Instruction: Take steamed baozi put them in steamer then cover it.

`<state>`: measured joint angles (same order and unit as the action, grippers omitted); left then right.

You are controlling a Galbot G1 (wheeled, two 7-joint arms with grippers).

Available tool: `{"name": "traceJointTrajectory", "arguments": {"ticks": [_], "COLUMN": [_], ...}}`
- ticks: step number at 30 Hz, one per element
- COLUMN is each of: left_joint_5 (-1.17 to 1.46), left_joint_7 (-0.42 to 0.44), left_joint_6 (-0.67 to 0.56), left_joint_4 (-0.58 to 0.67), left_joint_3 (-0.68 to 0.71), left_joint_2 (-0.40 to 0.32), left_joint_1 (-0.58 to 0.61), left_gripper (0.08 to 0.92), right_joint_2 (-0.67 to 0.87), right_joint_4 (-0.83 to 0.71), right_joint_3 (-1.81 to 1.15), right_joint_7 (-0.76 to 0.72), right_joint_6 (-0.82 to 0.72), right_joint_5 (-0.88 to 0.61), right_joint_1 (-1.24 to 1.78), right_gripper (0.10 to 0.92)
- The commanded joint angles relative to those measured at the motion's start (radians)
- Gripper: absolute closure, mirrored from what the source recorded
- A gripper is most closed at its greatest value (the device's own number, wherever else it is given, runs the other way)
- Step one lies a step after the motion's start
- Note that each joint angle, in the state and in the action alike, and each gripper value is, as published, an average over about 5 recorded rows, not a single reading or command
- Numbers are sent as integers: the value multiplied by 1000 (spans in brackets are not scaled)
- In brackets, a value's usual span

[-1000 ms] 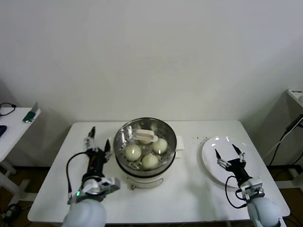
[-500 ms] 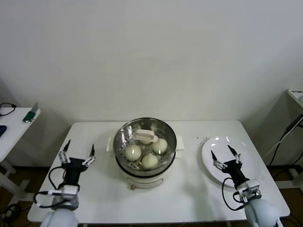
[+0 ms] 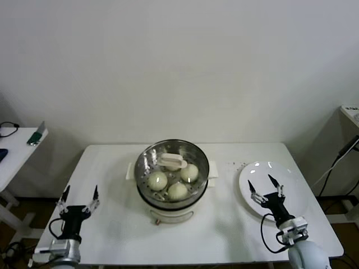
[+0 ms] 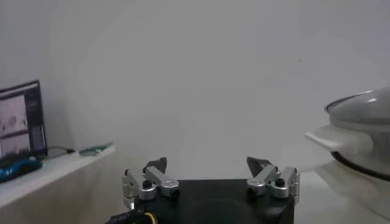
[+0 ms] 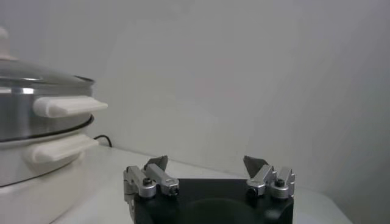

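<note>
Steamer (image 3: 173, 174) sits mid-table, shiny basket on a white pot base with side handles, glass lid (image 3: 171, 163) on top with its white handle across the middle. Buns (image 3: 158, 180) visible through the lid inside the basket; three clearly seen, a fourth may be hidden under the lid handle, cannot tell. Table (image 3: 224, 224) is white, against a plain wall.

Left gripper (image 3: 78, 195) is raised over the table's near left corner, well apart from the steamer, fingers spread wide, holding nothing. The left wrist view shows the same gripper (image 4: 211, 165) with both fingertips apart and the steamer (image 4: 359, 140) off to the side.

Right gripper (image 3: 265, 188) hangs over the near edge of the white plate (image 3: 291, 180) on the right side of the table, fingers spread wide, nothing between them. The right wrist view shows this gripper (image 5: 207, 163) empty too, with the steamer (image 5: 42, 146) and its lid nearby.

Side table (image 3: 14, 147) at far left carries small items.
</note>
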<state>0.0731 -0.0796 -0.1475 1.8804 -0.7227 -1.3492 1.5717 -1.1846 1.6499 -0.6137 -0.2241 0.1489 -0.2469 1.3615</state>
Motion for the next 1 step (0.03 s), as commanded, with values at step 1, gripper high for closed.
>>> {"name": "traceJointTrajectory", "arguments": {"ticks": [1], "left_joint_5": [68], "left_joint_7": [54], "left_joint_6": [-97], "left_joint_4": [-55], "left_joint_3": [-51], "left_joint_2": [-28], "left_joint_1": [19], "left_gripper": [177], "right_joint_2": [-7], "right_joint_4": [3], "right_joint_3": [-6], "right_joint_7": [0], "right_joint_6": [6], "right_joint_5": [-11], "right_joint_1": [7], "right_gripper": [203]}}
